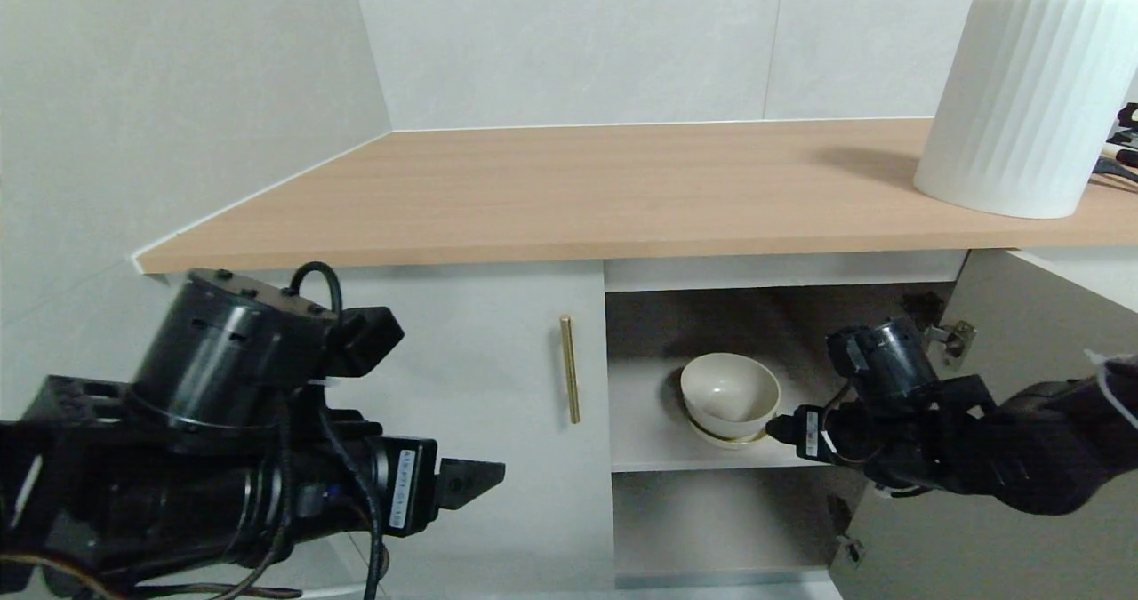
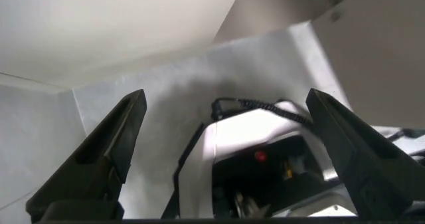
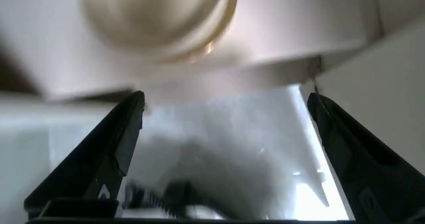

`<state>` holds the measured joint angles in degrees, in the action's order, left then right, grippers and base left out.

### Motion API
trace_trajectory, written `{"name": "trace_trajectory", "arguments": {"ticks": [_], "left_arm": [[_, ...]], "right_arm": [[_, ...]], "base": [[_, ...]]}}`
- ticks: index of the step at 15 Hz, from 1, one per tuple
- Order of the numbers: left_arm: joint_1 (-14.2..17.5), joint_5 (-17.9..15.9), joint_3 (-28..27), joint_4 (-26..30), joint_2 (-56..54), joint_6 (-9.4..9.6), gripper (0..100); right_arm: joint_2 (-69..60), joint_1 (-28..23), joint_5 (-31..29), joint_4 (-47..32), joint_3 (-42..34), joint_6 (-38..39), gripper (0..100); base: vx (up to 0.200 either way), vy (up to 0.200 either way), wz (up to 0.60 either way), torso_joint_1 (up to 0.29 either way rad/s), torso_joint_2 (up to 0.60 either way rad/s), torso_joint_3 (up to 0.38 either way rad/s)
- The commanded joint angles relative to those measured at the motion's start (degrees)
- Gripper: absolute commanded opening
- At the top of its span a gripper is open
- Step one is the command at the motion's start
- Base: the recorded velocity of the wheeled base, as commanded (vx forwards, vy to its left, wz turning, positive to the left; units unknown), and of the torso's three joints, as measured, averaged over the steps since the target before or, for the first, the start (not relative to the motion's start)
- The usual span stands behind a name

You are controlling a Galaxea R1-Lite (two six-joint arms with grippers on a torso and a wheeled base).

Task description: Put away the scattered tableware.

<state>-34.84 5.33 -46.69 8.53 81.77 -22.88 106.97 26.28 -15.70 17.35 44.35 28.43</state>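
Observation:
A cream bowl point(image 1: 731, 393) rests on a gold-rimmed plate point(image 1: 725, 438) on the shelf point(image 1: 649, 431) inside the open cabinet. The bowl point(image 3: 159, 18) is also in the right wrist view, just beyond the fingers. My right gripper point(image 1: 784, 429) is at the shelf's front, close to the right of the bowl and plate; it point(image 3: 222, 144) is open and holds nothing. My left gripper point(image 1: 471, 481) hangs low in front of the shut left cabinet door, and it point(image 2: 226, 151) is open with nothing between its fingers.
The left cabinet door point(image 1: 480, 387) is shut and has a gold handle point(image 1: 569, 369). The right door point(image 1: 1005, 422) is swung open behind my right arm. A wooden countertop point(image 1: 578, 191) runs above, with a white ribbed cylinder point(image 1: 1022, 102) at its right end. A lower compartment point(image 1: 720, 520) lies under the shelf.

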Motion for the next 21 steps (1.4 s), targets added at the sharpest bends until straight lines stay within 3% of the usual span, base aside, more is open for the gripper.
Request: {"name": "trace_trajectory", "arguments": {"ticks": [1,4,6,13,21], "left_arm": [[3.2,-0.14,3.27,-0.01,-10.41,0.29,100],[7.95,-0.41,5.21,-0.36,-15.15,0.65,100],[8.65,-0.49,5.21,-0.36,-16.74,2.75,100],[8.91,-0.76,5.56,-0.8,-13.66,3.37,100],[8.74,-0.76,6.26,-0.71,-13.22,3.46,100]], "right_arm": [[-16.27,2.28,2.61,-2.85,-8.58,-1.62,100],[-27.17,2.28,6.82,-13.66,-8.31,-1.71,100],[-29.72,3.42,7.09,-18.49,-6.82,-1.62,100],[-32.44,5.53,7.0,-18.93,-9.46,-1.71,100],[-32.18,5.62,6.91,-18.93,-10.16,-1.71,100]], "base": [[0.0,0.0,0.0,0.0,0.0,0.0],[0.0,0.0,0.0,0.0,0.0,0.0],[0.0,0.0,0.0,0.0,0.0,0.0],[0.0,0.0,0.0,0.0,0.0,0.0],[-0.2,0.0,0.0,0.005,0.0,0.002]]}}
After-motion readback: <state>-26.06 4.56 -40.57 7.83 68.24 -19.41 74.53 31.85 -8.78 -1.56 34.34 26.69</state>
